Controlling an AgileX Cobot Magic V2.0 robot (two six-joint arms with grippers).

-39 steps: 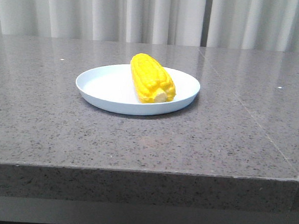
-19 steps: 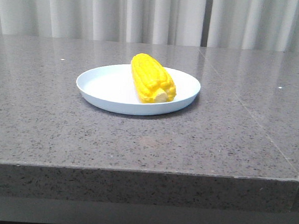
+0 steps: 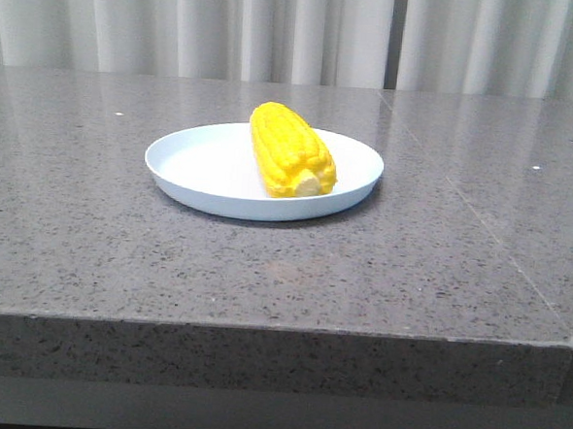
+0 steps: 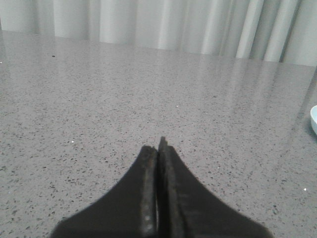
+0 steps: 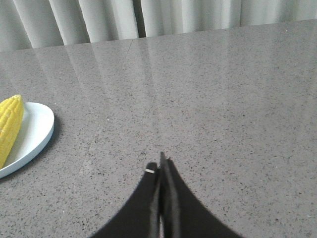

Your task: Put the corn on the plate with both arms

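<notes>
A long grey speckled stone desk fills the front view, its thick front edge running straight across low in the frame, with a darker band beneath it. The polished top picks up soft pale reflections, vertical streaks of light that show in both wrist views as well. A thin seam cuts diagonally across the desk's right side, and another joint line shows at the far right of the front edge. Behind the desk hangs a white pleated curtain, floor of the room hidden, with one darker vertical gap between two panels. Light is even and diffuse, no hard shadows anywhere.
</notes>
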